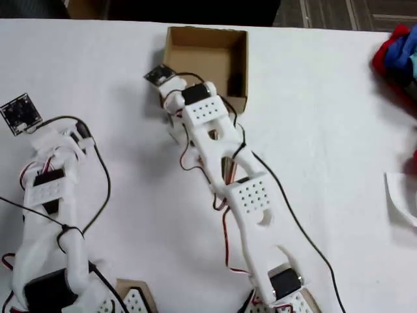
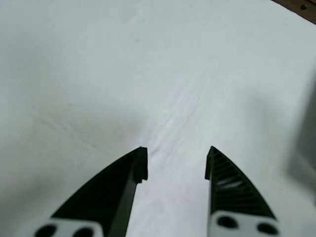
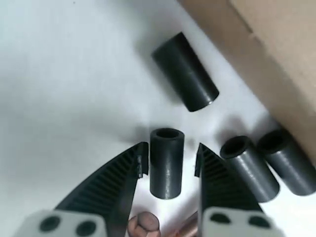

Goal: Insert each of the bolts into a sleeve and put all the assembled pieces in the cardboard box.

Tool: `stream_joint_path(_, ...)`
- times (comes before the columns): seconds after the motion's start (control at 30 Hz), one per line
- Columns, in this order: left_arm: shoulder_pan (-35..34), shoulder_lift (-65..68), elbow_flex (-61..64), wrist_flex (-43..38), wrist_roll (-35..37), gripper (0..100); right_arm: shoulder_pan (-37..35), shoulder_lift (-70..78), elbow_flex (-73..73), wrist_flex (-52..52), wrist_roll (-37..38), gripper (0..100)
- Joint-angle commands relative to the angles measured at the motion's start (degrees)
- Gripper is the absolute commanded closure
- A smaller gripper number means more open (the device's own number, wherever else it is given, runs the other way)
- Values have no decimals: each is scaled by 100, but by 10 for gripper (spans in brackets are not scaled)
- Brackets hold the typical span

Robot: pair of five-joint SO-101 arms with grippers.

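The bench is carrying the cardboard box at its far side. The right arm is hanging just beside the box, while the left arm is sitting well apart over bare bench. The left gripper is hanging spread with nothing between its fingers. The right gripper is spread too, and it is straddling one sleeve. The sleeve's length is running in line with the fingers, open end away from the wrist; I cannot tell whether it is standing or lying. The right arm is therefore the nearer one, and closing would probably pinch the sleeve across its width. Other sleeves are lying near the box wall. A copper-coloured bolt is lying just behind the straddled sleeve, toward the wrist.
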State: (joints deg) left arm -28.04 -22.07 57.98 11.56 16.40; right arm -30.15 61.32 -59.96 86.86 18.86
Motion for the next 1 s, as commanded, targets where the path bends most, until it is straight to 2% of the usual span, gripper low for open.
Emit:
stream_joint_path(0.0,62,-18,-57,-79,-26,789,-4,4,-273,-48,53,856)
stream_joint_path(0.47,62,-18,-57,-79,-26,789,48,13,-281,664,62,856)
stream_joint_path(0.97,62,-18,-57,-79,-26,789,13,48,-281,277,62,855)
